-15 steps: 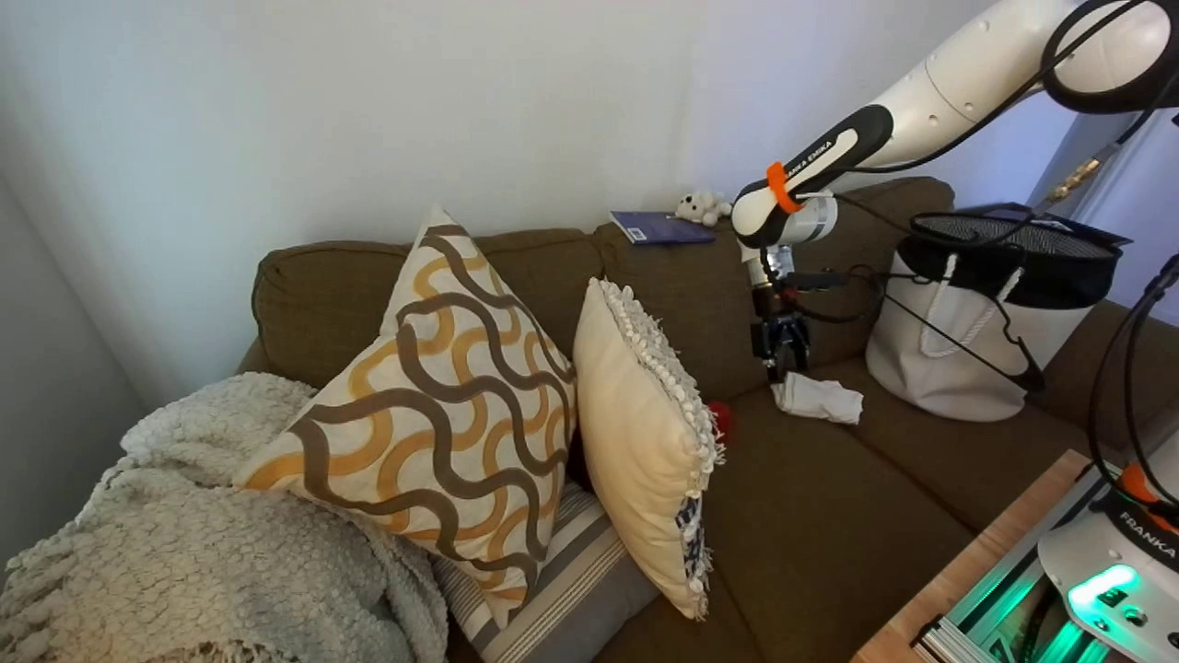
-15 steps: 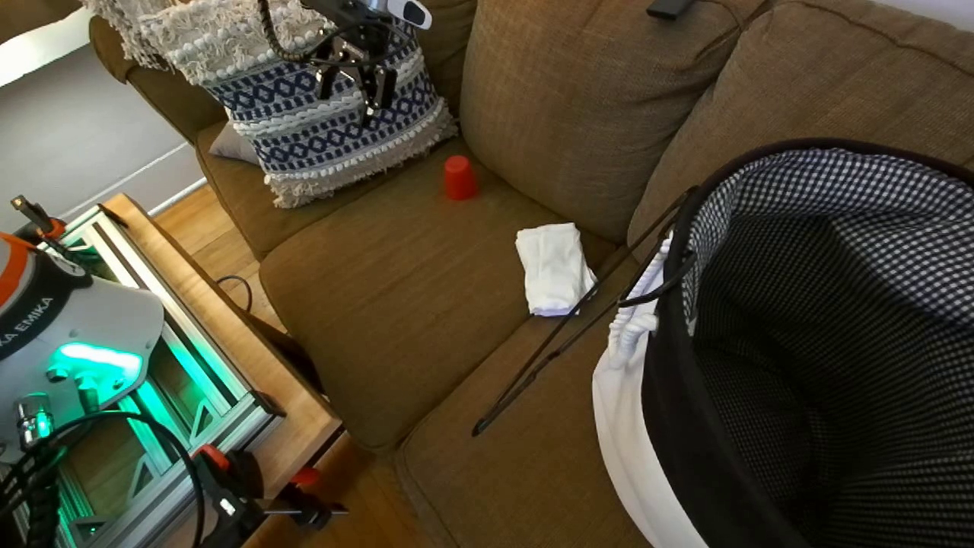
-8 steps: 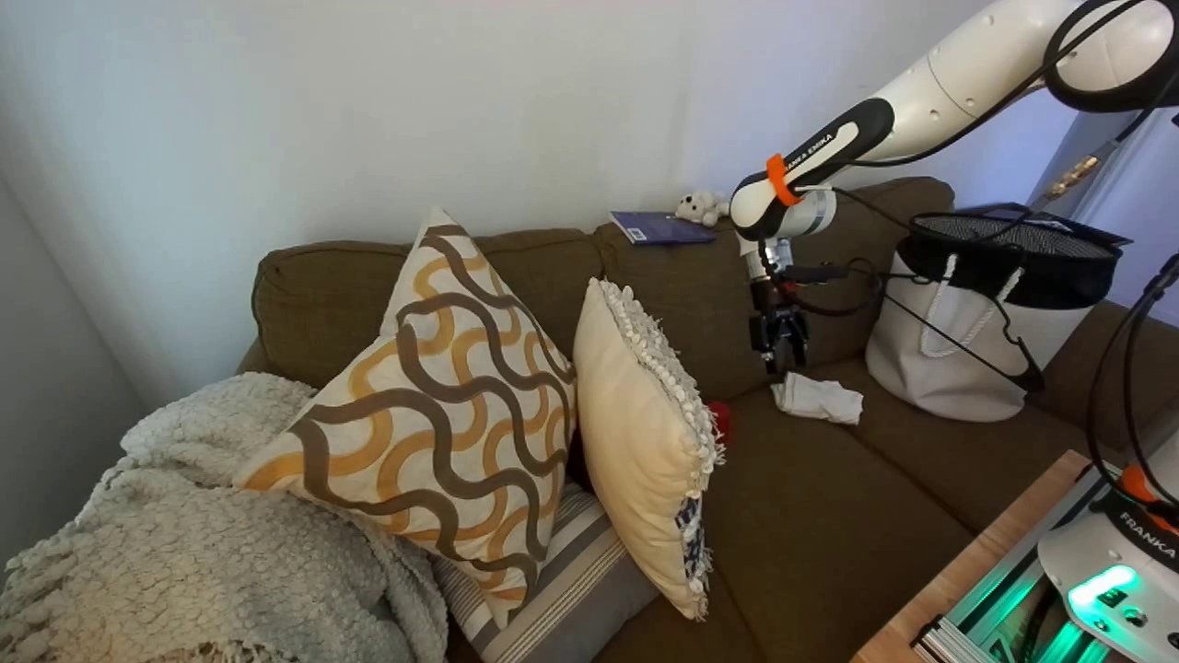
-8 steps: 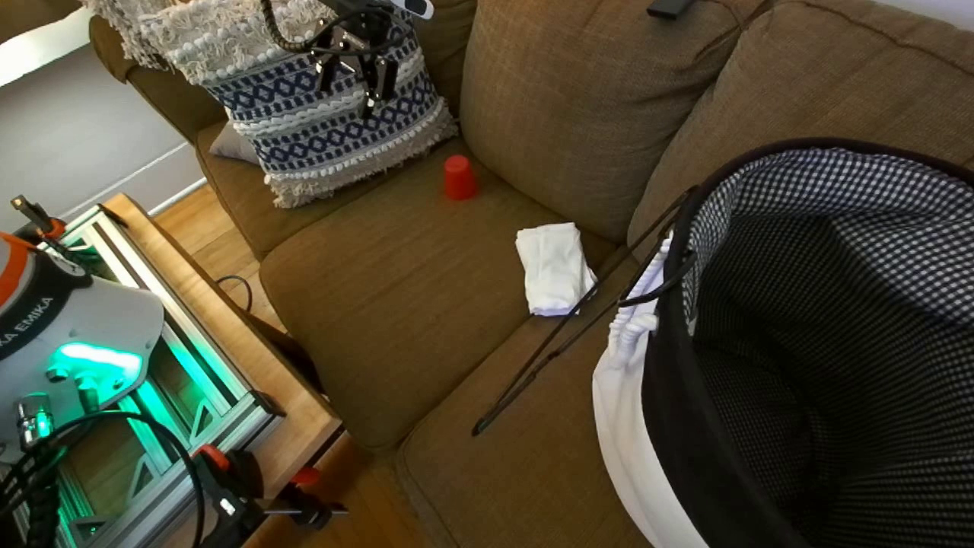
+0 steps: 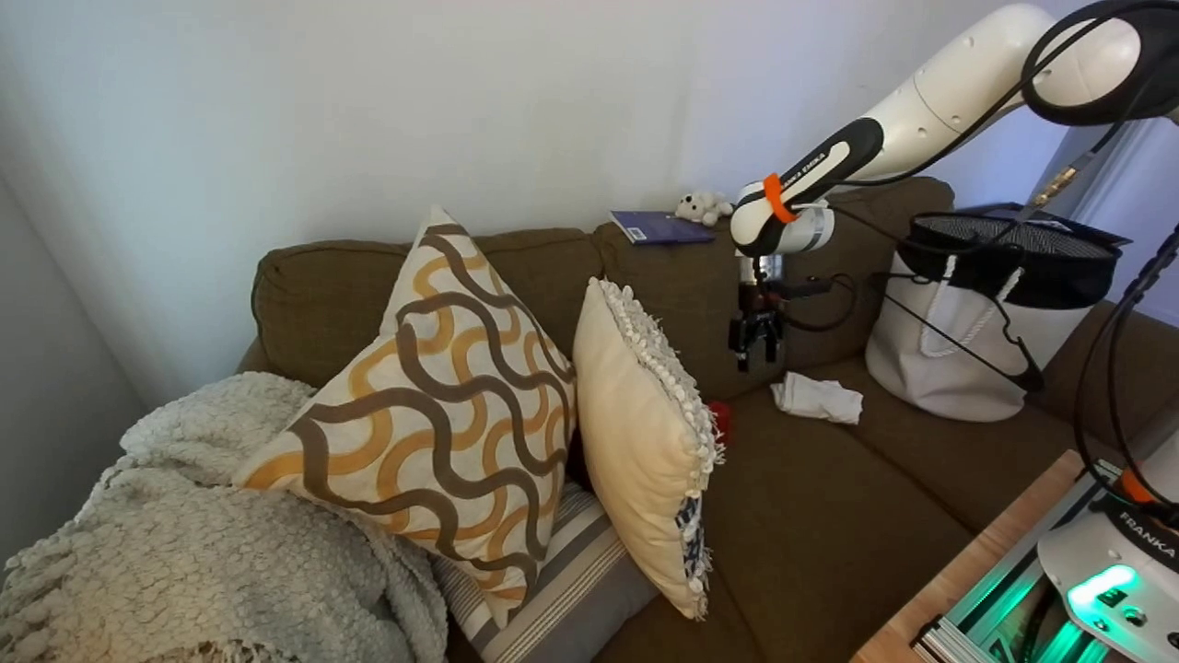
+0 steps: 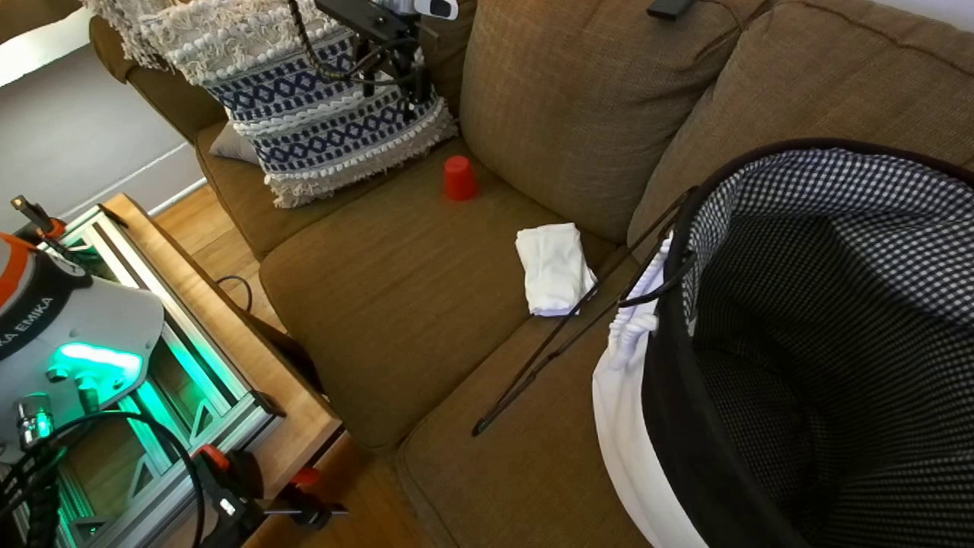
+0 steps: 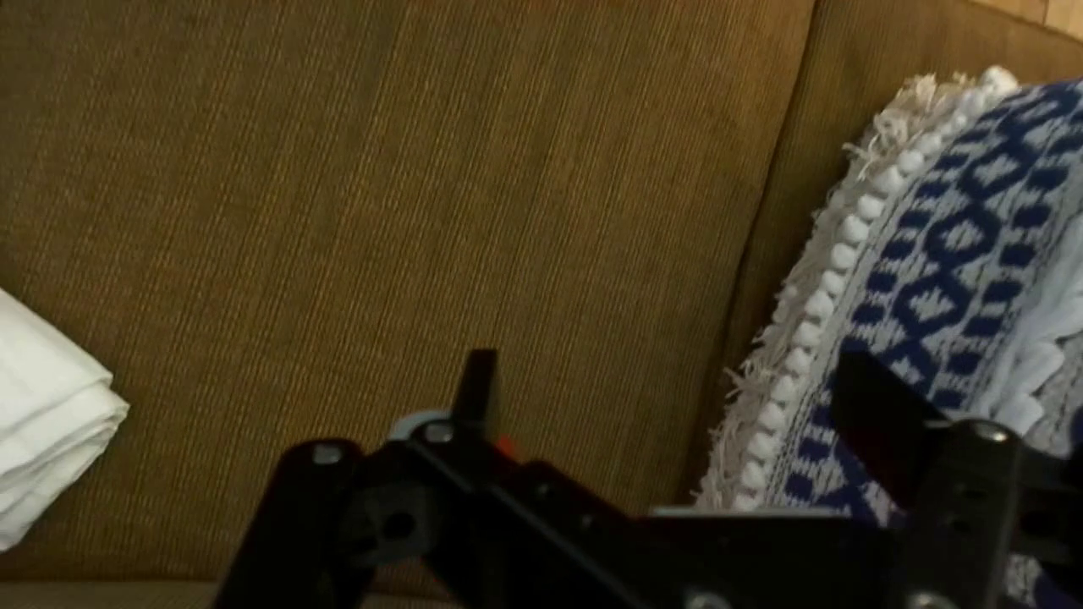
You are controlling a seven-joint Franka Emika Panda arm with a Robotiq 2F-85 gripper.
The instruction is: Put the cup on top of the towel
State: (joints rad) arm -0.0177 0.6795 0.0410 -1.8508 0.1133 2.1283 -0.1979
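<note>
The small red cup (image 6: 459, 179) stands upside down on the sofa seat. In an exterior view the cup (image 5: 722, 420) is partly hidden behind a cushion's fringe. In the wrist view only a red sliver of the cup (image 7: 506, 447) shows behind a finger. The white folded towel (image 6: 555, 268) lies flat on the seat, apart from the cup. It also shows in an exterior view (image 5: 818, 399) and at the wrist view's left edge (image 7: 46, 423). My gripper (image 5: 757, 362) is open and empty, above the seat near the cup. It shows in the wrist view too (image 7: 668, 368).
A fringed blue-white cushion (image 6: 327, 114) stands beside the cup. A white bag with black rim (image 6: 662, 396) is beyond the towel, with a dark hanger (image 6: 525, 377) hanging from it over the seat. The sofa back (image 6: 586, 99) rises behind. A patterned cushion (image 5: 461, 405) and grey blanket (image 5: 203, 552) lie farther off.
My gripper has shifted slightly, leftward in one exterior picture and rightward in another, and has turned so both fingers show apart. The cup and towel have not moved.
</note>
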